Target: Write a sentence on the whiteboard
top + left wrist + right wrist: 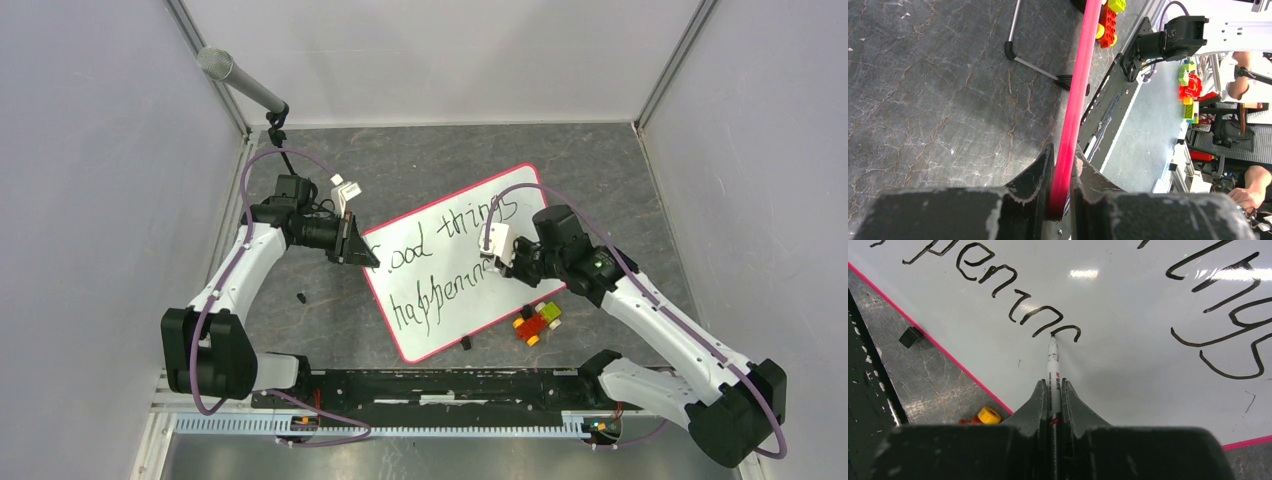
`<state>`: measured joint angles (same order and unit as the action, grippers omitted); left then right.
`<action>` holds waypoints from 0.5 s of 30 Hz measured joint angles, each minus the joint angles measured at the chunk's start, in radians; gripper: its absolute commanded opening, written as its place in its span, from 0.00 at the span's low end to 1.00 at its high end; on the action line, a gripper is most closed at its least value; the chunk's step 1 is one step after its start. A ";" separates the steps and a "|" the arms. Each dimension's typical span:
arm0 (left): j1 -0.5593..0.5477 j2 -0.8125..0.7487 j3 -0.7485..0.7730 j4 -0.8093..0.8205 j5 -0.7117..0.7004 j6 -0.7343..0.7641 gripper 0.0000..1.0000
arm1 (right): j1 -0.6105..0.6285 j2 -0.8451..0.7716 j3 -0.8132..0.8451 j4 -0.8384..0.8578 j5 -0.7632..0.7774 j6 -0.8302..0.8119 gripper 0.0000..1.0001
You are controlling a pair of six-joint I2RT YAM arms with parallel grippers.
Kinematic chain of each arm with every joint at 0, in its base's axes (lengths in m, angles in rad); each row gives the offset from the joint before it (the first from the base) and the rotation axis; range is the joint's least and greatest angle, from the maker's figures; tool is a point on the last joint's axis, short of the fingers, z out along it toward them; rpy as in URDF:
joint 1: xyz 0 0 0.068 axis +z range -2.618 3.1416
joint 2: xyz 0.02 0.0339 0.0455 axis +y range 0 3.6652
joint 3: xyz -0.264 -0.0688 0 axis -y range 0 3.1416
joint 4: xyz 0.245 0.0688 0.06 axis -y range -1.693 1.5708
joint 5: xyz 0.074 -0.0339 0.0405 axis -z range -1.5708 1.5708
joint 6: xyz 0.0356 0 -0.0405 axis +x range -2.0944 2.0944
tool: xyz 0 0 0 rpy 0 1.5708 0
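1. Where the black handwritten cursive sentence runs in two lines, "Good things" above "happening", it covers most of the flat white whiteboard with rounded corners and a thin red-pink rim.
2. Whiteboard sits mid-table, turned at an angle, on the dark grey mottled table.
3. Slim white marker has its black tip touching the last stroke of the lower line, seen from the right wrist.
4. Right gripper: fingers closed tight on the marker barrel, no gap visible either side.
5. Left gripper: fingers pinched onto the red-pink rim at the board's left corner, rim seen edge-on between them.
6. Cluster of red, yellow and green toy bricks lies just beside the board's right near edge, under the right arm.
7. Small black cap lies on the table left of the board, apart from it.
8. Grey mesh-headed microphone on a stand occupies the far left corner.
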<state>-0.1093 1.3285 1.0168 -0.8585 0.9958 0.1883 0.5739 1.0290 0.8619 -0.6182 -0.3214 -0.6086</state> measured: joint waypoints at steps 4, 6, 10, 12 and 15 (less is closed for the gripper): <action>0.000 0.000 0.000 0.000 0.000 0.000 0.02 | 0.000 -0.010 -0.015 -0.008 -0.002 -0.011 0.00; 0.000 0.000 0.000 0.000 0.000 0.000 0.02 | 0.000 -0.011 -0.016 -0.014 0.000 -0.019 0.00; 0.000 0.000 0.000 0.000 0.000 0.000 0.02 | 0.000 -0.013 -0.016 -0.027 0.012 -0.031 0.00; 0.000 0.000 0.000 0.000 0.000 0.000 0.03 | 0.000 -0.013 -0.014 -0.032 0.016 -0.037 0.00; 0.000 0.000 0.000 0.000 0.000 0.000 0.02 | -0.004 -0.010 -0.004 -0.042 0.028 -0.040 0.00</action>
<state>-0.1093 1.3285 1.0168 -0.8585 0.9962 0.1883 0.5697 1.0187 0.8581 -0.6605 -0.2935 -0.6483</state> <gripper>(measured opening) 0.196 0.118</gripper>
